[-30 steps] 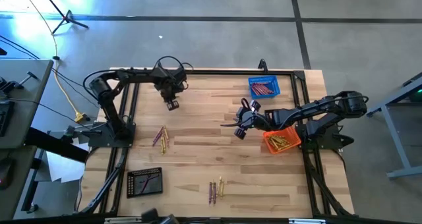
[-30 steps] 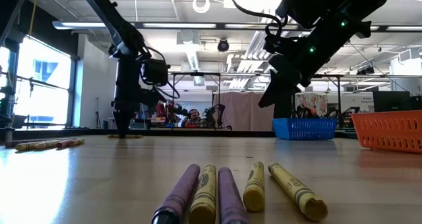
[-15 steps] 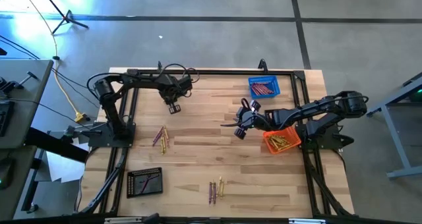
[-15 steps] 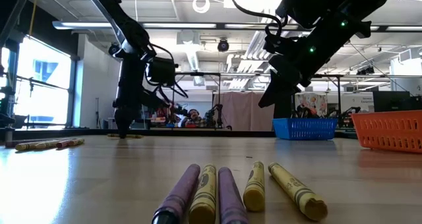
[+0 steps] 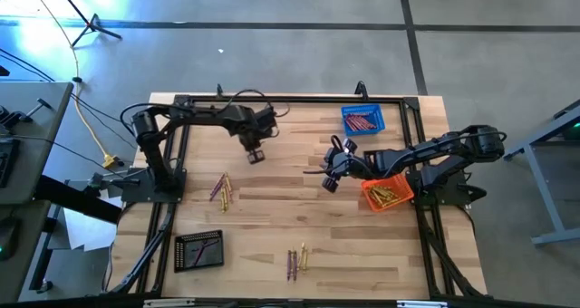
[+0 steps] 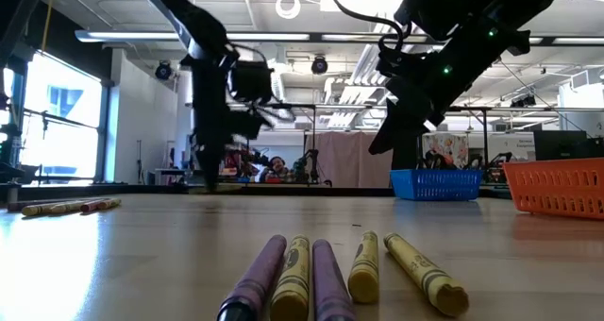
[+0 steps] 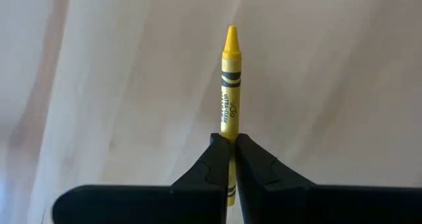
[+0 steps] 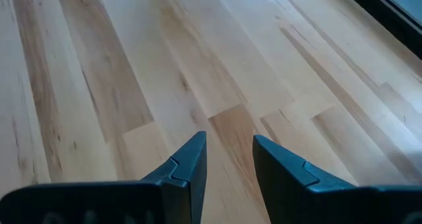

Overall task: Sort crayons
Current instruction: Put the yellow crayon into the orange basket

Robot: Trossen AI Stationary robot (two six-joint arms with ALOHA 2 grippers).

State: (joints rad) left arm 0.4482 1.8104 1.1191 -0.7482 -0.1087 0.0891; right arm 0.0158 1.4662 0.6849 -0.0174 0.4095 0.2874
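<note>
My left gripper (image 5: 255, 154) hangs over the far middle of the table, pointing down, shut on a yellow crayon (image 7: 230, 79). My right gripper (image 5: 328, 177) stands open above bare wood right of centre, slanting down, with nothing between its fingers (image 8: 229, 151). A few crayons (image 5: 220, 188) lie flat on the left of the table. More crayons (image 5: 296, 260) lie side by side near the front edge, and the low view shows them close up as purple and yellow crayons (image 6: 311, 278). My left gripper pinches the yellow crayon around its middle between its two fingertips. The fingers come from above, pointing down. The crayon sticks out level from the fingertips, its pointed tip (image 7: 231, 31) away from them, close over the wood; whether it is clear of the table, I cannot tell.
A blue basket (image 5: 362, 120) with red crayons stands at the far right. An orange basket (image 5: 388, 193) with yellow crayons sits under the right arm. A black basket (image 5: 198, 250) is at the near left. A dark frame (image 5: 290, 98) runs round the table.
My left gripper has gone toward the table's right edge and a little toward the near edge, carrying the yellow crayon along. My right gripper has kept still.
</note>
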